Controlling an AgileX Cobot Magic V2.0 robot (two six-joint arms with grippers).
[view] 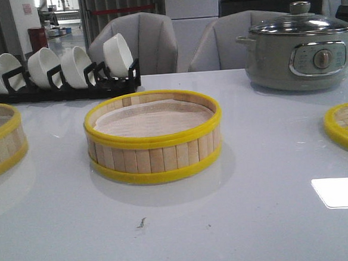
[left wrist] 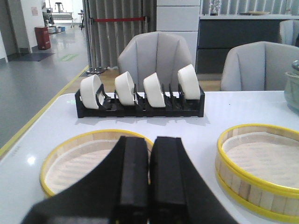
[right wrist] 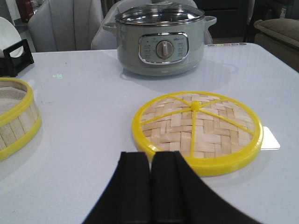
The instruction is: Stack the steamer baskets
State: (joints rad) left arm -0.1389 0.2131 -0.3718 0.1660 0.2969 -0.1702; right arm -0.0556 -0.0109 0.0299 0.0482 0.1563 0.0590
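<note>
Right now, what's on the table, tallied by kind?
Yellow-rimmed bamboo steamer baskets: 2 (centre, left)
Woven yellow-rimmed lid: 1
White ceramic bowls: 4
Black bowl rack: 1
Grey electric pot with glass lid: 1
Total: 9

Glossy white table [view: 240,221] with a bright light patch [view: 341,192] bouncing off it. Two grey padded chairs [view: 147,43] sit behind it, then grey curtains [left wrist: 119,35], a shiny grey floor [left wrist: 32,88] with yellow lines, and a red bin [left wrist: 41,37] further back.

left steamer basket [view: 2,145] cut by frame edge, woven lid [view: 347,127] likewise (front view)
</note>
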